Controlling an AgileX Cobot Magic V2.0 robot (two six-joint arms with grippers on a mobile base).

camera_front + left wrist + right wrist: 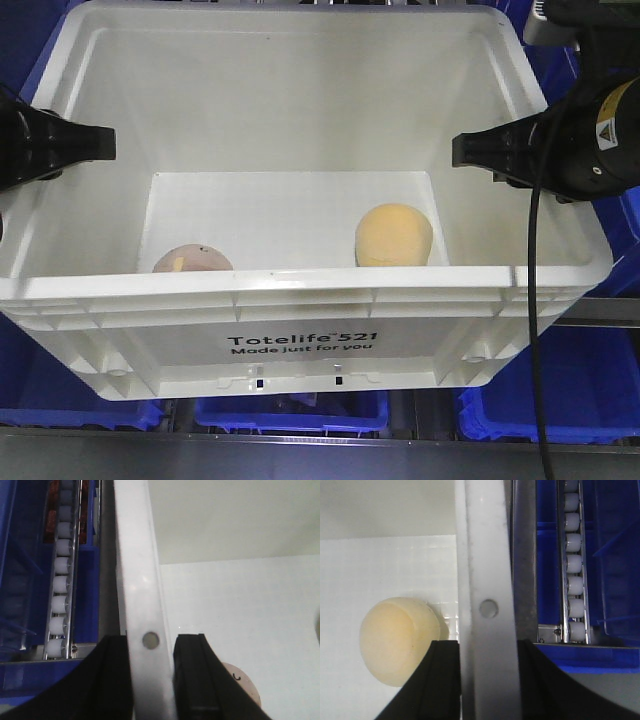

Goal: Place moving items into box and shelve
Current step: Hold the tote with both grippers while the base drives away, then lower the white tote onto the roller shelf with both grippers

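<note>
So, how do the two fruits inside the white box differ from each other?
The yellow-orange fruit is pale yellow-orange, while the pinkish-brown fruit is dull pinkish-brown with a small yellow mark. The yellow-orange fruit lies toward the right side of the white box, mostly in view; the pinkish-brown fruit lies at the left, half hidden behind the near rim. Both are rounded and rest on the box floor, apart.

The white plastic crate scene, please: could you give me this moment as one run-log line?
large white plastic crate | left claw, right claw clamp side rims | yellow-orange egg-shaped fruit, pinkish-brown round fruit inside | blue bins beyond
</note>
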